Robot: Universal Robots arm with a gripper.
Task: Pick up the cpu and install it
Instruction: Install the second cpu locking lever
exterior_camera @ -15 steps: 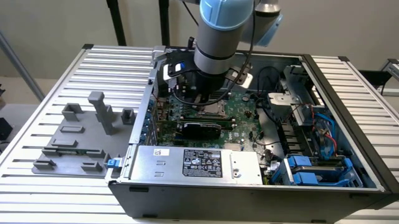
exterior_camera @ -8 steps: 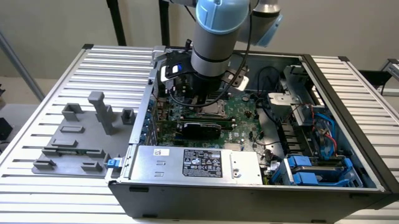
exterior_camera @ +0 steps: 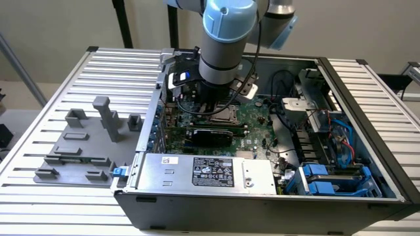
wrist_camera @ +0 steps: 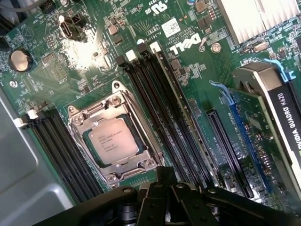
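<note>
Grey steel computer case (exterior_camera: 367,147) lies open on the slatted table (exterior_camera: 59,83), holding the green motherboard (wrist_camera: 155,28); at the case's near wall sits the labelled power supply (exterior_camera: 203,172); on the motherboard, a metal socket frame (wrist_camera: 110,136) holds the cpu (wrist_camera: 110,141); just above it, the gripper (wrist_camera: 164,193) hangs, fingers together, holding nothing.

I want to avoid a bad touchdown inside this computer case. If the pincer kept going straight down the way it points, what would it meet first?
Probably the green motherboard just beside the silver-topped square cpu sitting in its metal-framed socket. The shut black pincer hangs close above them, though depth is unclear.
</note>
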